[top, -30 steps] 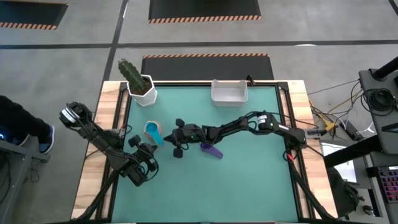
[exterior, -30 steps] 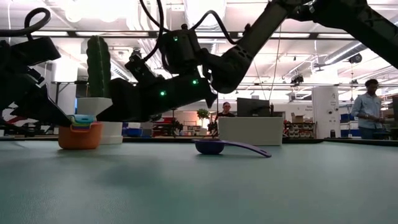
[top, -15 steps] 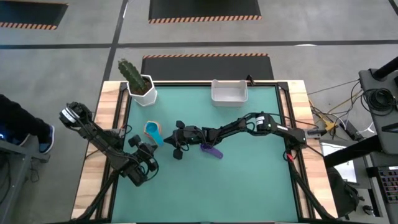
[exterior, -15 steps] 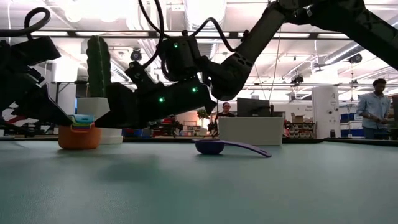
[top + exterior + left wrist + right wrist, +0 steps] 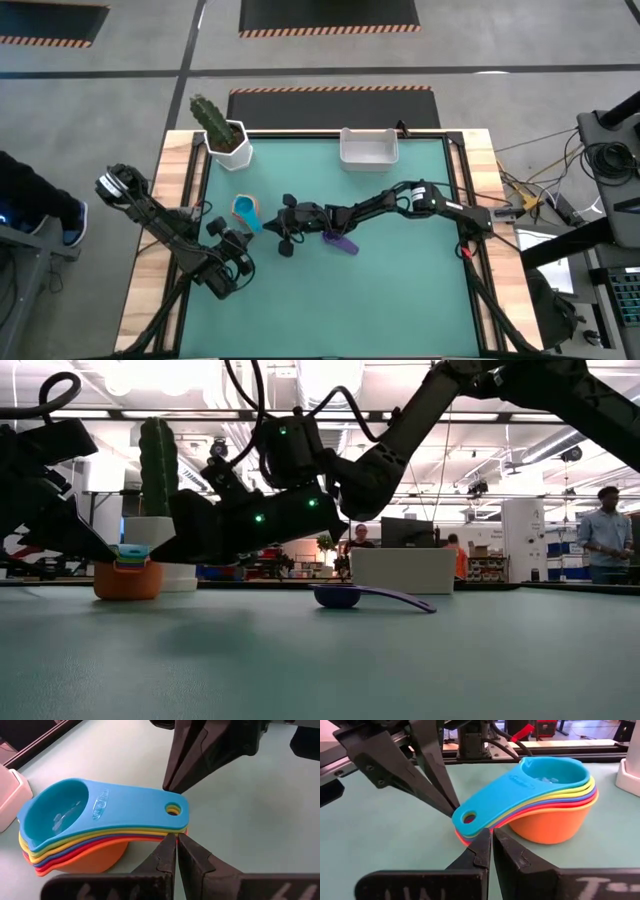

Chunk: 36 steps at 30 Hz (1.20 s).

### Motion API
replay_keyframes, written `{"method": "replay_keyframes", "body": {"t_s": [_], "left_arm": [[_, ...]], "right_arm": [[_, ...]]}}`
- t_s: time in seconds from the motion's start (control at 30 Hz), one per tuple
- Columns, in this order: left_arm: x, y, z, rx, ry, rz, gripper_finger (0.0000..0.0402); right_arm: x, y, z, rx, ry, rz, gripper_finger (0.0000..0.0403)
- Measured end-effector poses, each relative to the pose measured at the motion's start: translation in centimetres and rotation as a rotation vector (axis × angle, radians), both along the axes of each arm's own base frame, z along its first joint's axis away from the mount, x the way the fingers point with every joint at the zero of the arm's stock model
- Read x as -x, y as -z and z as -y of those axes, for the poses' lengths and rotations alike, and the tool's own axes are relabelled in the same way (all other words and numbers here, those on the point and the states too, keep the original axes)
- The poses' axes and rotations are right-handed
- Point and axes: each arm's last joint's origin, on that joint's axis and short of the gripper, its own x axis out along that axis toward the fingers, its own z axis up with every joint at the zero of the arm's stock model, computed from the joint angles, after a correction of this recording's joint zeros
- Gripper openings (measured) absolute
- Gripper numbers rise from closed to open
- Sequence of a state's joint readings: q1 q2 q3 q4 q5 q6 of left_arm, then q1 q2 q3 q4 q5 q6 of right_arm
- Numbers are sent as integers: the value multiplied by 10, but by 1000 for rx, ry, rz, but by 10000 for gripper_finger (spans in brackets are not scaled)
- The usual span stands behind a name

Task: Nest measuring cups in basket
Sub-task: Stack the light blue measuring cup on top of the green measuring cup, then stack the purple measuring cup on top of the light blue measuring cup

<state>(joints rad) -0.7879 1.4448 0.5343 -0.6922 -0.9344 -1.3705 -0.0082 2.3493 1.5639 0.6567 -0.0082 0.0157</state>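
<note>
Nested cup stack (image 5: pixel 245 211) sits left-centre on table (image 5: pixel 400 290), w/ cactus pot (image 5: pixel 228 143) behind it, lone cup (image 5: pixel 339 241) to its right, basket (image 5: pixel 369 148) at far edge, well apart.

A lab hall: ceiling lights (image 5: pixel 150 380), computer monitors (image 5: pixel 405 532), people (image 5: pixel 605 535) standing behind the table.

We see a nested stack of measuring cups (image 5: pixel 547 795) upright on the green mat near the left side: a light blue scoop on top, then yellow, green, purple and red layers, with the orange cup (image 5: pixel 128 580) at the bottom. Their flat handles are fanned together, the top one pierced by a hole. A lone purple cup (image 5: pixel 340 241) lies apart near the mat's middle. The white basket (image 5: pixel 369 147) sits at the far edge.
</note>
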Motion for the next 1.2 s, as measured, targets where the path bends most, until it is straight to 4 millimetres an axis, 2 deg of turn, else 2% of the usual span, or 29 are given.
{"method": "replay_keyframes", "body": {"t_s": [0.17,0.27,0.4,0.53,0.67,0.83,1.0,1.2], "left_arm": [[-2,-2,2,7,2,7,0],[-4,-7,8,11,29,10,0],[-10,-18,23,2,120,4,0],[-19,-34,40,-12,231,9,0],[-29,-54,58,-59,360,15,0],[-41,-81,73,-150,501,-3,0],[-47,-93,81,-204,580,9,0],[-43,-101,86,-277,675,-31,0]], "right_arm": [[0,-1,-1,27,-7,-15,9],[3,-13,-1,46,-11,-50,9],[11,-44,-1,79,-22,-126,9],[27,-76,-2,86,-32,-254,9],[52,-116,-5,47,-31,-370,9],[89,-143,-16,-97,-42,-574,9],[115,-141,-35,-178,-26,-785,9],[131,-126,-51,-235,26,-962,20]]}}
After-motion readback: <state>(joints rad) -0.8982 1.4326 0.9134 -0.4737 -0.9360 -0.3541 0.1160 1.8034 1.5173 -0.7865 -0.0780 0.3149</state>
